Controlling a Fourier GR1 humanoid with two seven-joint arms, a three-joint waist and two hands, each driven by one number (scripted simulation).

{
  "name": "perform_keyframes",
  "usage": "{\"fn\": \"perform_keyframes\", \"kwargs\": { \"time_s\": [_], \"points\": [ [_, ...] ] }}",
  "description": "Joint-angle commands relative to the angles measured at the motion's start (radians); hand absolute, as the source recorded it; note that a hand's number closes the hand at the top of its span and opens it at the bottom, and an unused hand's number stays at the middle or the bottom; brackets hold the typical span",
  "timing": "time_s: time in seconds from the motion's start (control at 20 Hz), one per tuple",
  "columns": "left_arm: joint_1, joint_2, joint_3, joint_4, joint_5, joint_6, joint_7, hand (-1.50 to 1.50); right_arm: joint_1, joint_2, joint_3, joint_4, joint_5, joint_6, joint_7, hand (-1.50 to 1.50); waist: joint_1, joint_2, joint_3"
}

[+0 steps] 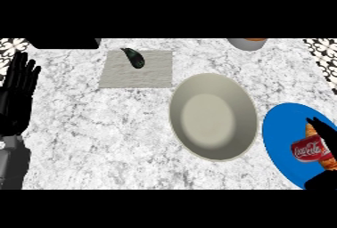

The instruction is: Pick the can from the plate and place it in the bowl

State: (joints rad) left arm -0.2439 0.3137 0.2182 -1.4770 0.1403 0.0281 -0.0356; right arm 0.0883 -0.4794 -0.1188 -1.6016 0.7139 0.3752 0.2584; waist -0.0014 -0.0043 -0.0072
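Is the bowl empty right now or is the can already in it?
Empty: the bowl has a bare inside. The can lies on the blue plate, by the right hand.

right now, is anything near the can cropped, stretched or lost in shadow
Head view: the blue plate and the right hand are cut off by the right edge. Head view: the bowl looks taller than wide, with soft shading inside. Head view: the can is evenly lit, with no glare and no shadow hiding it.
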Motion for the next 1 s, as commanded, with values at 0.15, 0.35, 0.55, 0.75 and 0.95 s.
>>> {"fn": "perform_keyframes", "kwargs": {
  "time_s": [0.15, 0.35, 0.55, 0.75, 0.95],
  "points": [
    [-0.011, -0.02, -0.013, -0.071, -0.006, 0.026, 0.081, 0.0, -0.016, -0.008, -0.017, 0.112, 0.061, -0.091, -0.162, 1.5, 0.002, 0.004, 0.008],
    [-0.001, 0.014, 0.034, 0.022, 0.012, -0.045, -0.007, 0.0, -0.039, 0.018, -0.019, 0.121, 0.108, -0.141, -0.175, 1.5, 0.0, 0.004, 0.007],
    [0.04, -0.029, -0.003, -0.062, -0.028, 0.001, 0.023, 0.0, -0.002, -0.015, -0.061, 0.08, 0.102, -0.116, -0.218, 1.5, -0.001, 0.003, 0.007],
    [0.019, -0.024, 0.021, -0.063, -0.001, -0.014, 0.043, 0.0, 0.03, 0.005, -0.073, 0.025, 0.131, -0.14, -0.237, 1.5, -0.002, 0.003, 0.007],
    [-0.052, -0.027, -0.022, -0.032, -0.01, -0.028, 0.039, 0.0, -0.253, -0.235, -0.014, 0.282, 0.117, -0.032, -0.528, 1.5, 0.086, 0.035, 0.013]
  ]
}}
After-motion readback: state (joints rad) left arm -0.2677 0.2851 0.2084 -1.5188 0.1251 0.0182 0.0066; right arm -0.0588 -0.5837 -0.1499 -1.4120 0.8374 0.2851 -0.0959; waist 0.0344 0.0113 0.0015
